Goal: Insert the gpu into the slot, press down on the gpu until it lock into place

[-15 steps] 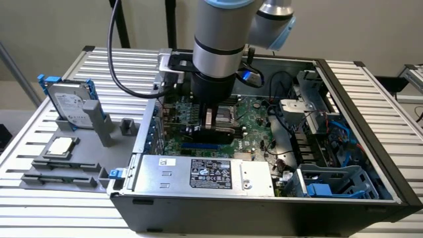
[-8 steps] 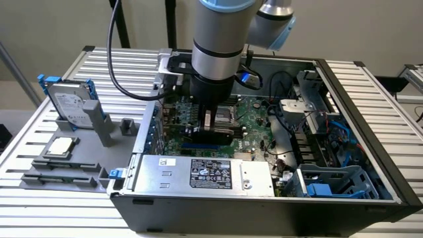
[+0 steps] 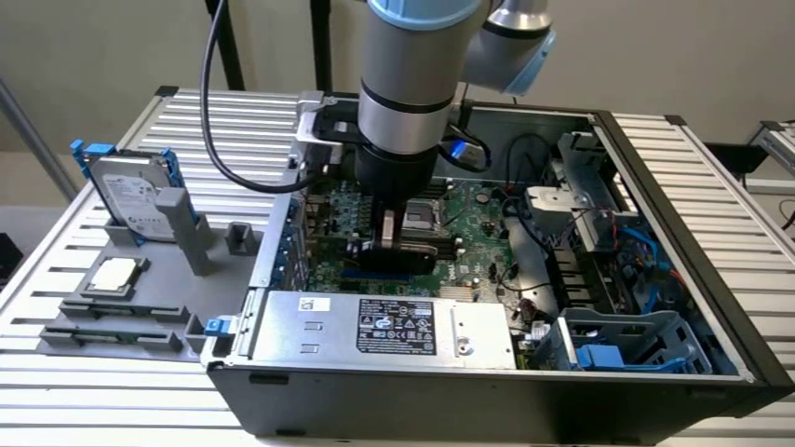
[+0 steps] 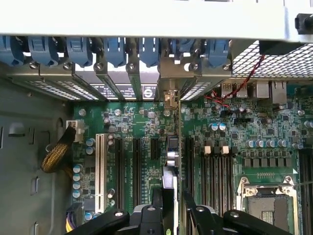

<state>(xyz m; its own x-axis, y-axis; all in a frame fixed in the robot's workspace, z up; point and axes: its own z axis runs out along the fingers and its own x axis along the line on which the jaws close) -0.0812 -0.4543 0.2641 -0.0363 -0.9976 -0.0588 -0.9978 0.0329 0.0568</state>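
Grey-and-blue robot arm [image 3: 404, 84] lowered from the upper centre of the exterior view into the open black computer case [image 3: 497, 391]. Gripper [image 3: 395, 244] positioned just above the green motherboard [image 3: 478, 233], at the centre of that view.

Thin flat black expansion card with green circuit-board edge, the gpu [image 4: 169, 161], seen edge-on in the wrist view, standing upright between the black gripper fingers [image 4: 200, 215] at lower centre of the frame. Jaws closed to a narrow gap, clamping the card from both sides. Card aligned with the long dark slots [image 4: 137, 164] on the motherboard [image 4: 244, 122], its metal bracket end [image 4: 170, 98] reaching toward the row of blue retaining clips [image 4: 115, 49] along the upper part of the frame. Depth of seating in the slot: cannot tell.

Silver power-supply box with label [image 3: 385, 326] at lower centre of the exterior view, inside the case. Silver hard drive in blue bracket [image 3: 130, 191] upright on a grey fixture [image 3: 118, 317], on the slatted aluminium table [image 3: 74, 391], at the left of that view. Small square silver processor chip [image 3: 114, 273] lying on the same fixture, below the drive.
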